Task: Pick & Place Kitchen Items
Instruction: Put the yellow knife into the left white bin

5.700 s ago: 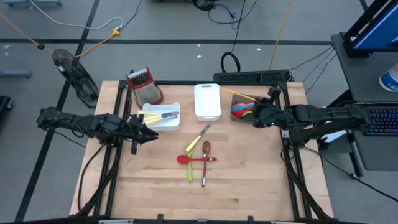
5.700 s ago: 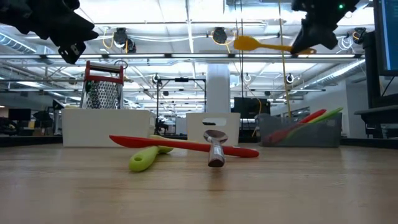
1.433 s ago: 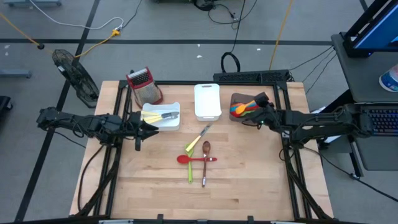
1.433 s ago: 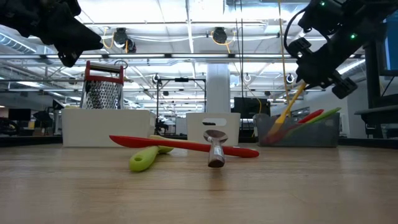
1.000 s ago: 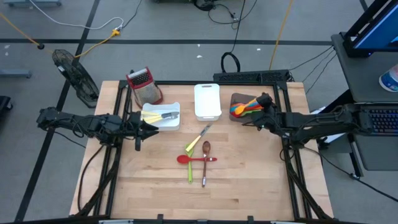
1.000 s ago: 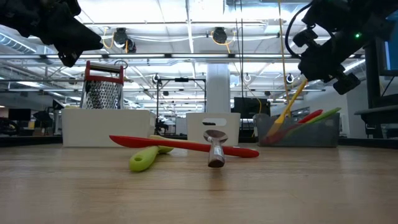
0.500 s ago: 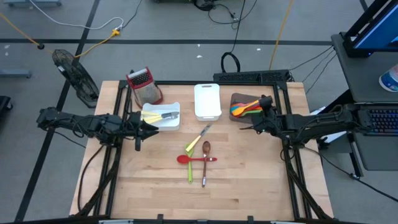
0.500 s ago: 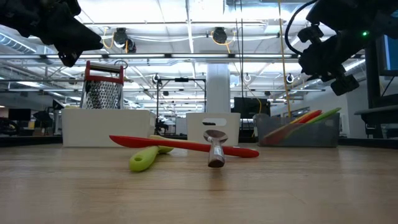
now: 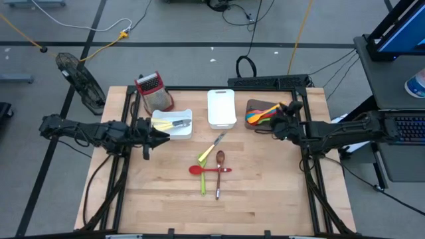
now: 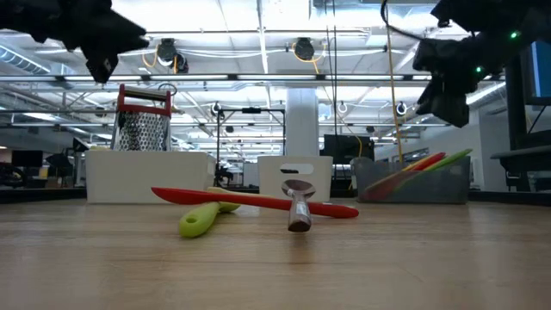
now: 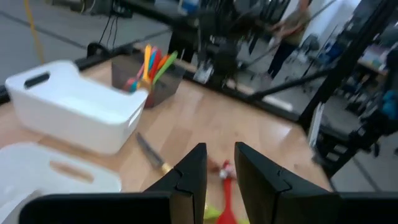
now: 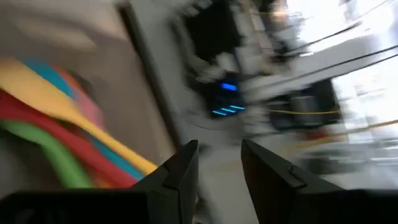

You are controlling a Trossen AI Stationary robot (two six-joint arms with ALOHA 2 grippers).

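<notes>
Wooden table point(image 9: 259, 192) is filling most of the high view, with its side edges partly covered by both arms. The white tray point(image 9: 221, 107) at back centre is lying with its contents not visible. The second white tray point(image 9: 174, 124) to its left is holding metal utensils with yellow handles point(image 9: 174, 123), partly hidden by the left arm's tip. The brown tray point(image 9: 260, 113) at back right is holding a bunch of bright utensils point(image 9: 263, 114), orange, yellow, red, green and blue; individual shapes are too small to sort, and the right wrist view is showing them only as blurred streaks. The red-topped grater point(image 9: 153, 91) is standing at back left.

Mid-table, the red spatula point(image 9: 209, 170) is lying crosswise, touching the green-handled utensil point(image 9: 204, 178) and the wooden spoon point(image 9: 219, 172); a yellow-handled utensil point(image 9: 211, 148) is lying just behind them.

Left gripper point(image 9: 163, 137) is hovering beside the left white tray, fingers point(image 11: 189, 171) parted slightly, gripping nothing. Right gripper point(image 9: 275, 125) is hanging just beside the brown tray, fingers point(image 12: 180, 168) narrowly apart, nothing between them.
</notes>
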